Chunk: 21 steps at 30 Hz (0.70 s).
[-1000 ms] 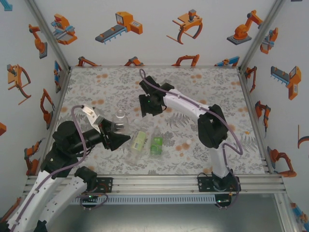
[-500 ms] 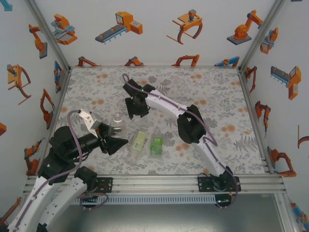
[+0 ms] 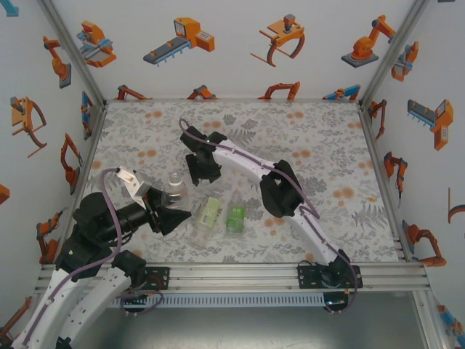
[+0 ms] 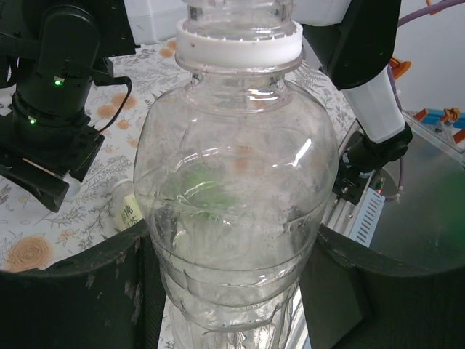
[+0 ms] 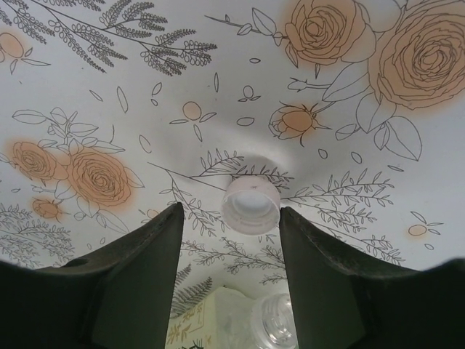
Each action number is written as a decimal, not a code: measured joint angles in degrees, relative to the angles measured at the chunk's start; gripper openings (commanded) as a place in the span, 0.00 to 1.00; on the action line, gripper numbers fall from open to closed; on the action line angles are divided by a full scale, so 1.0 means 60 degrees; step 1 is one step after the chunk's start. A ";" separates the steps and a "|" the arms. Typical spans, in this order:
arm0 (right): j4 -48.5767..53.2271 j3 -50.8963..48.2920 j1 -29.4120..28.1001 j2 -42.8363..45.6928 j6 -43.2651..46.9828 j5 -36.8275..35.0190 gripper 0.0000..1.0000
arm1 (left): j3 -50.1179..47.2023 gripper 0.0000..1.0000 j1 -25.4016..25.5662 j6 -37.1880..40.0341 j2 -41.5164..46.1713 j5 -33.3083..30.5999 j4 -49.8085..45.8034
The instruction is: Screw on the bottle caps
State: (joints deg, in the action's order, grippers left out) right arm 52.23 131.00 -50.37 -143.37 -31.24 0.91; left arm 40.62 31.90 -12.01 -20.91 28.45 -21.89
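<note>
My left gripper [image 3: 174,207] is shut on the unlabelled clear bottle [image 3: 176,189], which stands upright with its white neck ring [image 4: 240,43] and open mouth on top; the black fingers [image 4: 73,291] press its lower body [image 4: 232,218]. My right gripper [image 3: 203,171] hangs low over the table just behind that bottle. Its jaws are open, and a white cap [image 5: 251,205] lies mouth-up on the cloth between the fingertips [image 5: 152,240]. Two more bottles lie on their sides: a pale yellow-green label [image 3: 209,213] and a bright green label [image 3: 235,217]. An open bottle neck [image 5: 280,327] shows under the right gripper.
A flowered cloth [image 3: 320,145] covers the table, boxed in by white walls on three sides. An aluminium rail [image 3: 232,275] carries both arm bases at the near edge. The right arm's elbow [image 3: 280,190] reaches over the middle, beside the lying bottles.
The right arm has swung left and come down over the white cap, its jaws narrowing slightly. The left arm has shifted a little with the bottle still gripped.
</note>
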 measured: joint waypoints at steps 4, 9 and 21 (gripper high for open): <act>-0.0004 -0.0004 -0.0007 0.0000 0.0000 -0.0091 0.48 | 0.0000 0.09 0.0000 0.0000 0.0000 -0.0040 -0.0004; -0.0033 -0.0004 -0.0007 0.0000 0.0007 -0.0142 0.44 | -0.0007 0.09 0.0000 -0.0004 0.0004 -0.0080 -0.0007; -0.0036 -0.0007 -0.0007 -0.0080 0.0076 -0.0168 0.42 | -0.0055 0.09 0.0000 -0.0033 0.0018 -0.0280 -0.0062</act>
State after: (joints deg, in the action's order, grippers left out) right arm 52.01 130.96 -50.41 -143.85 -30.79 -0.10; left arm 40.29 31.90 -12.21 -20.80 26.76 -22.26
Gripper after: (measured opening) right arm 0.427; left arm 0.585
